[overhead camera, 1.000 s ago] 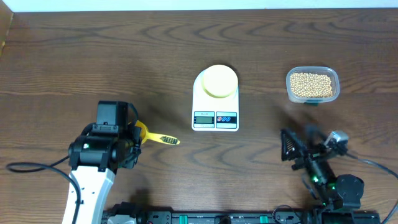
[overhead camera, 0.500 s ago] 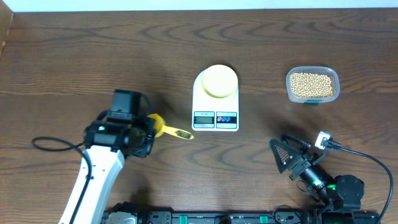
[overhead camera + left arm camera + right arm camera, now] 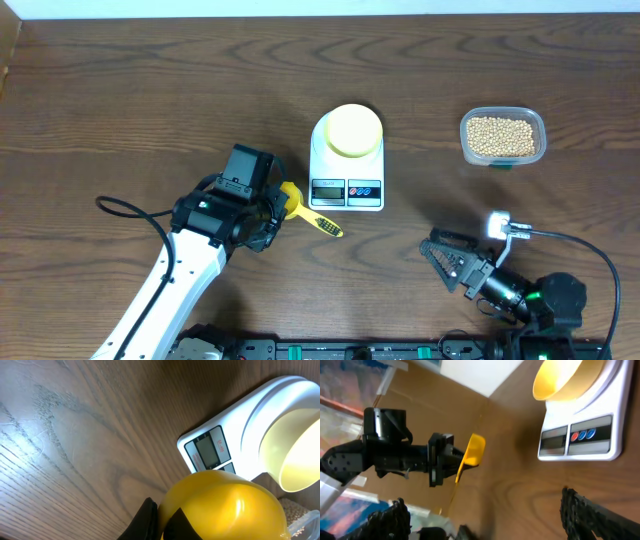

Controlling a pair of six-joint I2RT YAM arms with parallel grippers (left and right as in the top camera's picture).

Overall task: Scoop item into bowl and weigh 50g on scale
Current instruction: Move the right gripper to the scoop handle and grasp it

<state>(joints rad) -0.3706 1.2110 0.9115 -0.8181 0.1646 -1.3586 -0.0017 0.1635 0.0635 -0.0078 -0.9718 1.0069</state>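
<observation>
Overhead: left gripper (image 3: 272,207) clamped on yellow scoop (image 3: 303,211), just near-left of scale (image 3: 347,192); bowl (image 3: 352,131) on scale, looks empty; beans (image 3: 500,137) in tub (image 3: 541,135), far right; right gripper (image 3: 452,264) spread wide, holds nothing. Step: fetch first scoopful; next needs right gripper to take scoop from left

Scale (image 3: 346,192) stands between scoop (image 3: 310,213) and tub (image 3: 541,135) — bare table (image 3: 420,90) all around.
</observation>
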